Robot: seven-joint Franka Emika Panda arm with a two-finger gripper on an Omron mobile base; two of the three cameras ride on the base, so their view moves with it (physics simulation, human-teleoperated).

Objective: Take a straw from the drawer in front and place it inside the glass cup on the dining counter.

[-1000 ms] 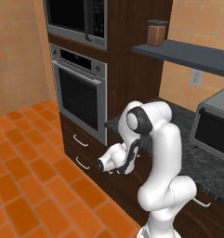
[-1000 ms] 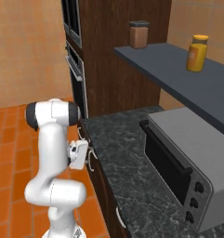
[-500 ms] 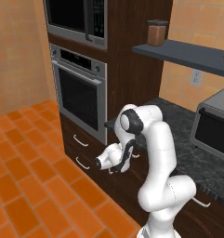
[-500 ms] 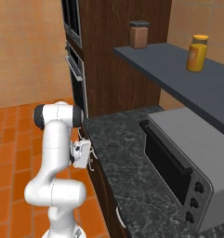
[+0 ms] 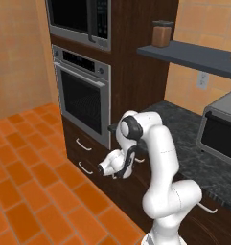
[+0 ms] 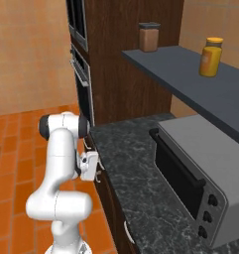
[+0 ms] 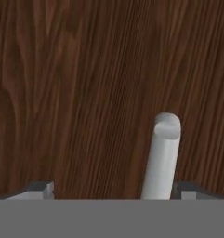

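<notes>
My fingers [image 7: 111, 189] are spread wide and hold nothing. They sit right up close to the dark wooden drawer [image 7: 85, 83] front, and its silver handle [image 7: 162, 155] pokes up between them, near one tip.

In the left base view you have the oven [image 5: 83, 103] at the left, with the microwave [image 5: 81, 19] above it and two small drawers [image 5: 83, 153] below. Right of that tall cabinet lies the surface [image 5: 184, 139], carrying the toaster oven [image 5: 220, 129] at its far right. A shelf [image 5: 193, 55] hangs above it with a canister [image 5: 161, 33] on its left end and a jar [image 6: 210, 57] farther along. Your gripper [image 7: 111, 188] sits close against the drawer [image 7: 85, 93], with the handle [image 7: 162, 155] between its tips.
</notes>
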